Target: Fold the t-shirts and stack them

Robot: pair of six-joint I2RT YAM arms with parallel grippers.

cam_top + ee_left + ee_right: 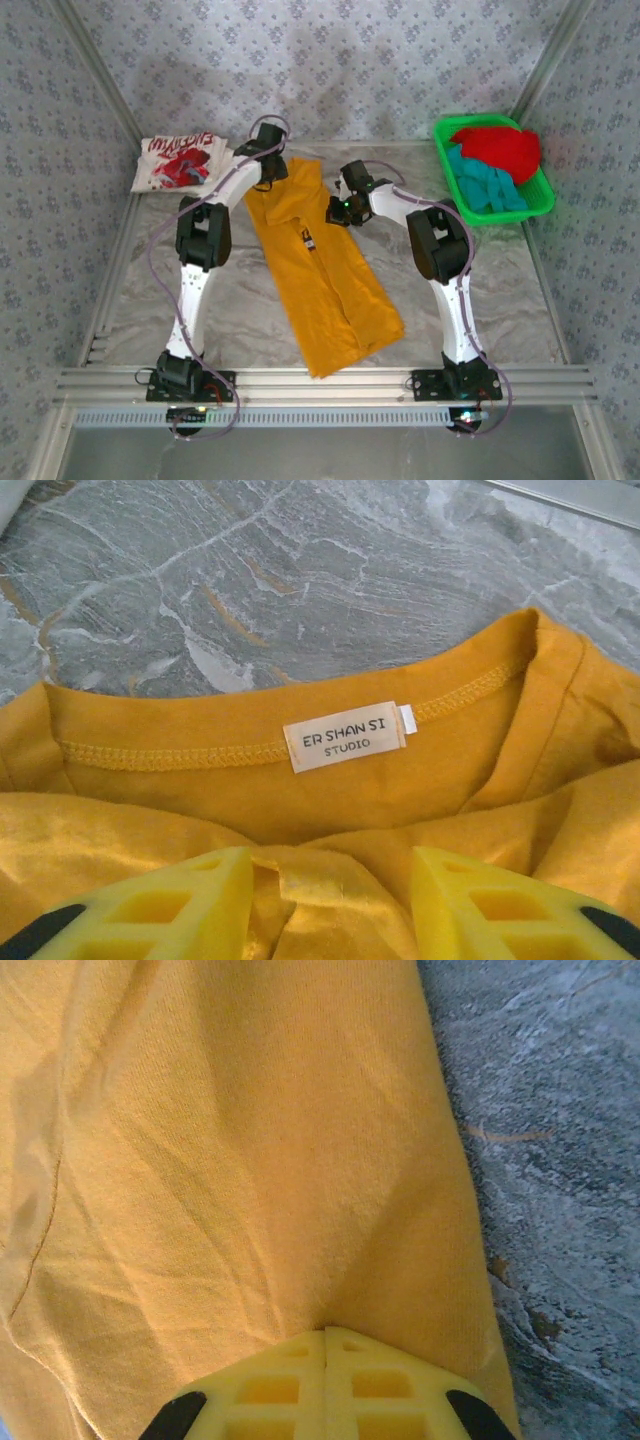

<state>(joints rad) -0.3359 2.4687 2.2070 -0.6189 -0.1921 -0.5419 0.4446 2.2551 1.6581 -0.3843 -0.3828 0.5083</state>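
Risk: right gripper (325, 1338) clenched on yellow t-shirt (325, 280) right edge, left gripper (332, 875) jaws apart at far collar (180, 755); one-sided pull could skew the fold.

Cannot read the print on the white t-shirt (180, 165): too small. Cannot follow the yellow-orange t-shirt (250, 1160) past the right wrist view's edges. Cannot see the teal t-shirt (485, 187) whole under the red t-shirt (500, 148).
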